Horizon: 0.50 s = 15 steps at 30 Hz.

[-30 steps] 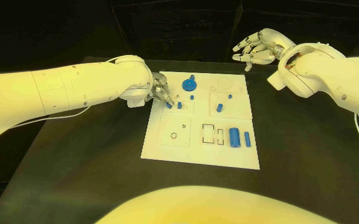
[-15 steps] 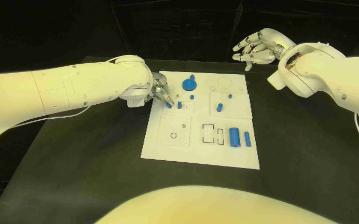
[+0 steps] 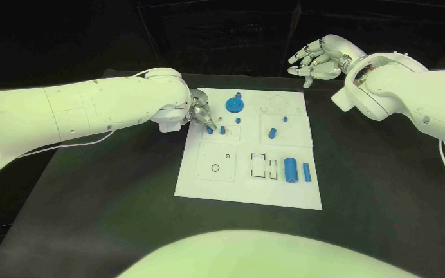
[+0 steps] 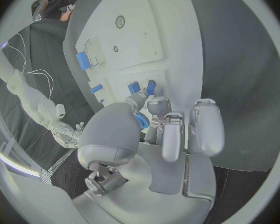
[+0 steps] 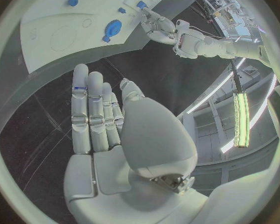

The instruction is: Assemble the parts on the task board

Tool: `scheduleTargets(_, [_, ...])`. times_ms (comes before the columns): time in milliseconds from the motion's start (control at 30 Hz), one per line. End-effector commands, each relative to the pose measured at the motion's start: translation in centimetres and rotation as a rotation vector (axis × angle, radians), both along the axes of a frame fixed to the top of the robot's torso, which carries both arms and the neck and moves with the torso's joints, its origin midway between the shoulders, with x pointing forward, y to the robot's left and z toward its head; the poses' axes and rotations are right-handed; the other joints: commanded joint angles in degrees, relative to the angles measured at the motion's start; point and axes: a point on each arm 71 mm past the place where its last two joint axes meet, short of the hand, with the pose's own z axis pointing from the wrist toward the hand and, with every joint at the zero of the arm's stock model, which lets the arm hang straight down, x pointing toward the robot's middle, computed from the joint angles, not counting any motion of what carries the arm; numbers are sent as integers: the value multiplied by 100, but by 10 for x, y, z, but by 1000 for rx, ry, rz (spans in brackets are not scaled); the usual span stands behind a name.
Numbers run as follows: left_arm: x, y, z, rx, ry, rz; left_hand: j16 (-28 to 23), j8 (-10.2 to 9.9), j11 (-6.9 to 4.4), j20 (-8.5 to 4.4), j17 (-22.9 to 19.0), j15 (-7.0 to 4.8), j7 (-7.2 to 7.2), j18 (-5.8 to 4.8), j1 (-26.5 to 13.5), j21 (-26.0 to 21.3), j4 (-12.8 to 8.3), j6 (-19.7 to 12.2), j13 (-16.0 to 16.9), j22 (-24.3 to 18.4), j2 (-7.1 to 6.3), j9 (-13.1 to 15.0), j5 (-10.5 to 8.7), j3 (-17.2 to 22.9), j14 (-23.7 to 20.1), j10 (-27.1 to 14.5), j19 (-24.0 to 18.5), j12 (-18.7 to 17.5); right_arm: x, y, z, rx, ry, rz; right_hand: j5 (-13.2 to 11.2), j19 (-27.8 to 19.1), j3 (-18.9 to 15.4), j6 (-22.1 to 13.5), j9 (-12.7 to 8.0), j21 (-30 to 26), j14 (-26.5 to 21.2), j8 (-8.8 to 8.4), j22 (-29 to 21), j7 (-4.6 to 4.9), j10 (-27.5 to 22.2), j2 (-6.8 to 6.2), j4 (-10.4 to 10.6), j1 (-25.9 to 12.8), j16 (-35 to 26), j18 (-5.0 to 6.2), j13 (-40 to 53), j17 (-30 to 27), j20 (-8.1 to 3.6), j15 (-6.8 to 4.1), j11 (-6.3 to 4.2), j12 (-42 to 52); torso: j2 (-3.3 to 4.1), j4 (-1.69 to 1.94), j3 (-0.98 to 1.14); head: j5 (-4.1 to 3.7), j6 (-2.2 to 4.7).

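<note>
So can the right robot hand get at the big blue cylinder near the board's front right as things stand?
Probably yes. The right robot hand hangs open beyond the task board, holding nothing, and nothing lies over the big blue cylinder; the left robot hand works far off.

White task board [image 3: 243, 181] on black table [image 3: 111, 188]; blue parts [image 3: 291, 169] on it; left hand [image 3: 200, 113] at board's upper-left corner; right hand [image 3: 318, 59] raised, fingers spread.

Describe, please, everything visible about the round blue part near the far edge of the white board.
The round blue part is a flat disc that looks like plastic, with a small raised hub in its middle. It lies flat on the task board, in the far row, left of a faint empty circle outline. A small blue peg stands just behind it. The left hand is close beside it but does not touch it.
</note>
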Motion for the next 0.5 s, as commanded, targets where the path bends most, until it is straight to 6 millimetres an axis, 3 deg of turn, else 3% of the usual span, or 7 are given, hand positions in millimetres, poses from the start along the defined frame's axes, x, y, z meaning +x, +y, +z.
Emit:
scheduleTargets(33, [0,-1,-1,13,8,-2,18,21,2,-16,1509,-42,-34,39,-69,-6,-444,18,12,6,10,13,32,481,605,43,14,39,0,1,2,4,-4,8,39,39,-41,-26,-8,-22,-21,34,-8,2,-28,-8,3,58,31,18,-7,-3,6,-11,-8,38,3,-2,0,-10,-2])
scheduleTargets(500, [0,-2,-1,23,14,0,18,78,-23,-33,1509,-64,-65,37,-185,1,-389,92,43,22,-62,48,31,461,605,64,20,71,0,2,1,4,-4,10,39,39,-41,-26,-8,-22,-21,34,-8,2,-28,-8,3,58,31,18,-7,-3,6,-11,-8,38,-2,0,-1,-16,-18])
